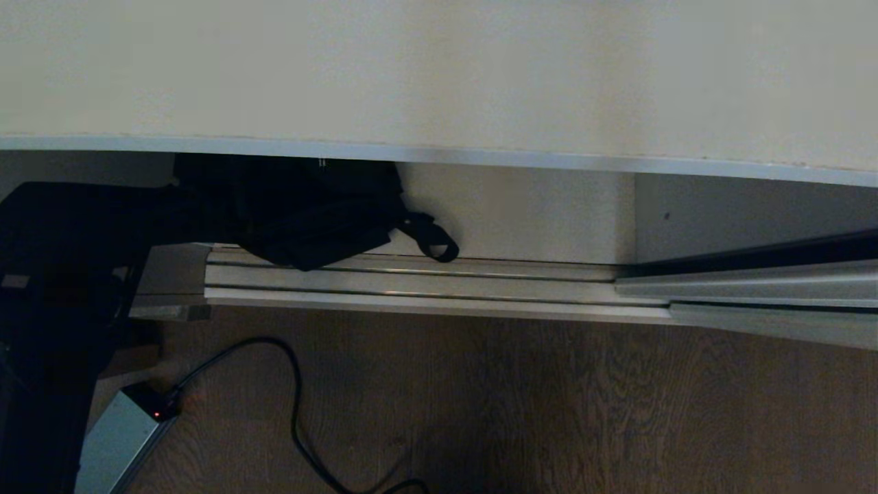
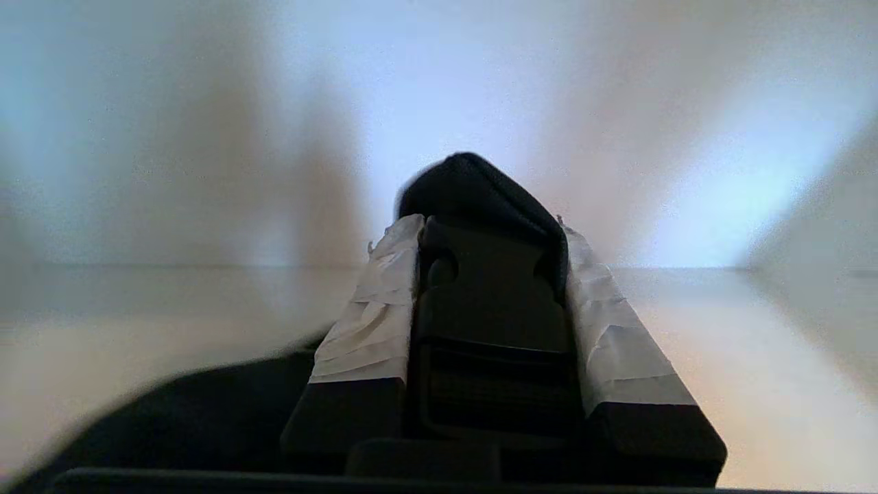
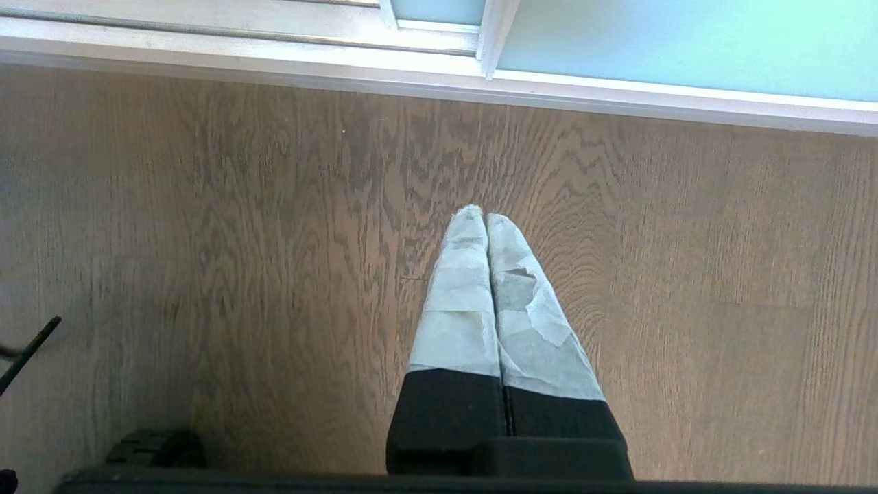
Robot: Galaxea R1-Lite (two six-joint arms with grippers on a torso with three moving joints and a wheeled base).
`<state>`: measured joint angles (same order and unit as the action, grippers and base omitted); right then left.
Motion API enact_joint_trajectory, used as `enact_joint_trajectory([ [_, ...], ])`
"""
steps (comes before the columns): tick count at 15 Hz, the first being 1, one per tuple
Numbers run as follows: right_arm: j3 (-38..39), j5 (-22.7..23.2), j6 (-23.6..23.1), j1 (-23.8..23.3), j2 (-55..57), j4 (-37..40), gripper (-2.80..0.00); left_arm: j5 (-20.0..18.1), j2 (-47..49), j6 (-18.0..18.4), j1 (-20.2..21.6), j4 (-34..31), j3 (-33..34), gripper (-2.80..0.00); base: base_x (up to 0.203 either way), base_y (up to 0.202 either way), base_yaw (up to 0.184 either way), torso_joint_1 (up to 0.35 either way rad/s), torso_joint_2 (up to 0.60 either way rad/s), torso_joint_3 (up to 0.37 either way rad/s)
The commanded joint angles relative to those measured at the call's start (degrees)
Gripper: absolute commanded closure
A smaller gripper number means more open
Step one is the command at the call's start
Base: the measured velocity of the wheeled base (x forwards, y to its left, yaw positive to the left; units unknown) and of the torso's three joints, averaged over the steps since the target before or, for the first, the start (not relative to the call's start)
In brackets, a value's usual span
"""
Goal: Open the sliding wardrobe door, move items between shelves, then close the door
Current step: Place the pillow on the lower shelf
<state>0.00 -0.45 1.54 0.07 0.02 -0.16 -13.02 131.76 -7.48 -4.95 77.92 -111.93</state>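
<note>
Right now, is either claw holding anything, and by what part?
Left claw is clamped on the black bag's strap buckle, between its taped fingers. Right claw is shut, holding nothing, above the floor.

The soft black fabric bag (image 1: 295, 206) is plain black, as is its looped strap (image 1: 432, 237). The flat white laminate shelf (image 1: 439, 68) above it reads cream with a pale grey front edge. The grooved metal floor track (image 1: 411, 285) is silver-grey. The wooden floor (image 1: 549, 412) is brown with wavy grain. The frosted glass sliding wardrobe door (image 3: 686, 41) is pale blue-green in a cream-white frame. The left gripper (image 2: 490, 233) and right gripper (image 3: 485, 219) have black fingers wrapped in white tape; the plastic buckle (image 2: 490, 329) is black.
</note>
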Motion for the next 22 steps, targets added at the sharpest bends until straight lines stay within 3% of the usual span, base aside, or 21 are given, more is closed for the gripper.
enact_joint_trajectory([
  [1, 0.00, 0.01, 0.04, 0.01, -0.20, -0.02, 0.00, 4.24, 1.33, 5.88, 0.11, 0.09, 0.02, 0.00, 0.000, 0.000, 0.000, 0.000, 0.00, 0.000],
  [3, 0.00, 0.01, 0.04, 0.01, -0.20, -0.02, 0.00, 5.10, 1.87, 6.92, 0.11, -2.51, 0.04, 0.00, 0.000, 0.000, 0.000, 0.000, 0.00, 0.000],
  [6, 0.00, 0.01, 0.04, 0.01, -0.20, -0.02, 0.00, 14.54, 1.83, 4.67, 0.09, -9.41, -0.04, 0.00, 0.000, 0.000, 0.000, 0.000, 0.00, 0.000],
  [8, 0.00, -0.06, -0.03, 0.01, -0.20, -0.02, 0.00, 16.43, 2.19, 2.15, -0.06, -8.87, -0.04, 0.00, 0.000, 0.000, 0.000, 0.000, 0.00, 0.000],
  [12, 0.00, 0.01, 0.04, 0.01, -0.20, -0.02, 0.00, 18.96, 2.77, 1.41, -0.21, -4.17, -0.04, 0.00, 0.000, 0.000, 0.000, 0.000, 0.00, 0.000],
  [14, 0.00, -0.02, -0.05, 0.01, -0.20, -0.02, 0.00, 22.57, 2.75, 1.41, -0.16, -3.88, -0.04, 0.00, 0.000, 0.000, 0.000, 0.000, 0.00, 0.000],
  [15, 0.00, 0.01, -0.05, 0.01, -0.20, -0.02, 0.00, 22.95, 2.80, 1.30, -0.15, -4.21, 0.05, -2.80, 0.000, 0.000, 0.000, 0.000, 0.00, 0.000],
  [16, 0.00, -0.08, 0.03, 0.01, -0.20, -0.02, 0.00, 22.95, 2.98, 0.94, -0.15, -4.79, 0.05, -2.80, 0.000, 0.000, 0.000, 0.000, 0.00, 0.000],
  [19, 0.00, 0.01, 0.04, 0.01, -0.20, -0.02, 0.00, 23.10, 2.39, -4.98, -0.12, -10.92, 0.05, -2.80, 0.000, 0.000, 0.000, 0.000, 0.00, 0.000],
  [22, 0.00, -0.06, 0.04, 0.01, -0.20, -0.02, 0.00, 22.88, 0.31, -7.25, 0.02, -21.74, 0.13, -2.80, 0.000, 0.000, 0.000, 0.000, 0.00, 0.000],
])
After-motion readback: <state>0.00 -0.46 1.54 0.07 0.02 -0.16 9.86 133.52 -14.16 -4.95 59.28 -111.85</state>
